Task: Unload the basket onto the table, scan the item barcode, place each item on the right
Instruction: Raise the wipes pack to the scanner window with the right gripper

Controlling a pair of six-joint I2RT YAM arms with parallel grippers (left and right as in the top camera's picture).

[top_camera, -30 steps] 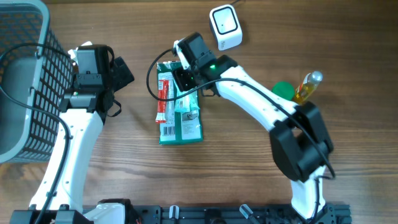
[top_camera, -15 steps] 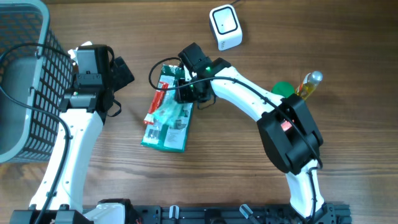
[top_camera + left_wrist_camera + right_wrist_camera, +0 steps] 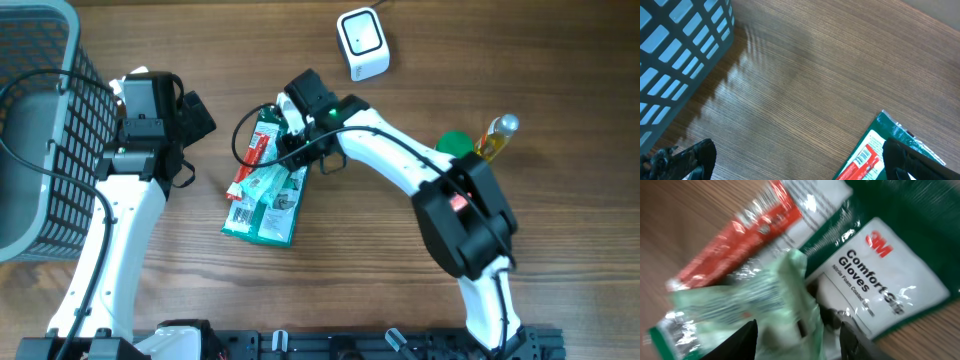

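From above, we see the right gripper point(image 3: 292, 145) set down on the upper end of the glove packet point(image 3: 262, 200). The packet lies flat and slanted on the table point(image 3: 380, 270), and its length runs away from those fingers toward the near edge. The white scanner point(image 3: 362, 42) sits beyond that gripper, apart from the packet. The left gripper point(image 3: 198, 115) stands off to one side of the packet's top end without touching it, and the basket point(image 3: 35, 130) is on its other side. A bottle point(image 3: 494, 140) lies well away, past the right arm's elbow.

In the left wrist view, our left fingers point(image 3: 690, 160) stand wide apart with only bare wood between them. A corner of the packet point(image 3: 871, 150), with a separate red packet on it, comes in just beside one finger. The basket's grid wall point(image 3: 680, 60) rises beyond the other finger.

The right wrist view is blurred. Our right fingers point(image 3: 747, 342) stand some way apart at the bottom edge, on either side of a pale green crumpled wrapper lying on the packet point(image 3: 880, 270). Ahead of one finger is the white label reading "3M Comfort Grip Gloves", and ahead of the other is a red band. We cannot tell whether the pads pinch the wrapper or only flank it.
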